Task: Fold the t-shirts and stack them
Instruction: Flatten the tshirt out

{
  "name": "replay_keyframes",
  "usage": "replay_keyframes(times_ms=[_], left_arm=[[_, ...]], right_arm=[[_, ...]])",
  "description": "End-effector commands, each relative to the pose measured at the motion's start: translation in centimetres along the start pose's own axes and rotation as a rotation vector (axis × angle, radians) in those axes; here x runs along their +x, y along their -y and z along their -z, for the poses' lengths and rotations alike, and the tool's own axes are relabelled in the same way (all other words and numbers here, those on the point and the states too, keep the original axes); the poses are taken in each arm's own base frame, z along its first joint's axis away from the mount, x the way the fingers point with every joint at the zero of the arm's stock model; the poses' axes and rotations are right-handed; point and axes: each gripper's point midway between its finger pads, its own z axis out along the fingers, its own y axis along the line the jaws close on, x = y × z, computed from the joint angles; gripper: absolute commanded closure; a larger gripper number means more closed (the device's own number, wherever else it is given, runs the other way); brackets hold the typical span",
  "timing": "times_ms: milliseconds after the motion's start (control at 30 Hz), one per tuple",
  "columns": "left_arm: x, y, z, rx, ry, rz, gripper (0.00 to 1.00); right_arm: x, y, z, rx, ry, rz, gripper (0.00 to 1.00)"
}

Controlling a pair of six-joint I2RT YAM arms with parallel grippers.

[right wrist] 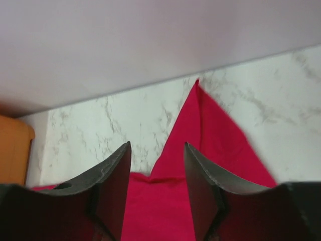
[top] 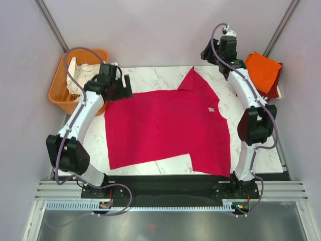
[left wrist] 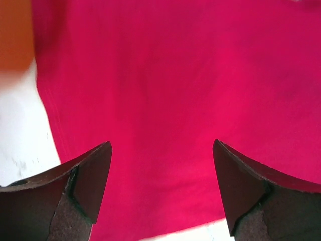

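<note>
- Magenta-pink t-shirt (top: 165, 125) lies spread flat on the marble table (top: 150, 74).
- Left gripper (left wrist: 160, 150), jaws apart, hangs over its far-left corner, well clear of the cloth.
- Right gripper (right wrist: 157, 148), likewise apart, should pinch the sleeve tip (right wrist: 196, 88) squarely.

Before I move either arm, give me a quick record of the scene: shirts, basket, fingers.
pink shirt: spread out across the table
orange shirt: far right, lying on top of the dark red shirt
basket: far left, pale cloth inside
left fingers: open, over the pink shirt's far left corner
right fingers: open, empty, raised at the far right
</note>
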Motion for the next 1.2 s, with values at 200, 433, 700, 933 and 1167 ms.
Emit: replay_keyframes(times_ms=[200, 433, 700, 933, 1167], left_arm=[[9.4, 0.1, 7.0, 0.234, 0.074, -0.002, 0.11], [13.6, -1.1, 10.1, 0.282, 0.142, 0.016, 0.12], [12.3, -3.2, 15.0, 0.222, 0.344, 0.052, 0.1], [12.2, -5.5, 14.4, 0.113, 0.401, 0.09, 0.09], [12.2, -5.5, 14.5, 0.112, 0.404, 0.089, 0.1]], right_arm=[[13.6, 1.0, -6.8, -0.055, -0.308, -0.122, 0.48], [17.9, 1.3, -9.0, -0.008, -0.375, -0.117, 0.47], [20.7, 3.7, -8.9, 0.099, -0.408, -0.101, 0.47], [22.9, 5.3, -9.0, 0.147, -0.436, -0.104, 0.47], [24.0, 5.3, -9.7, 0.137, -0.448, -0.112, 0.48]])
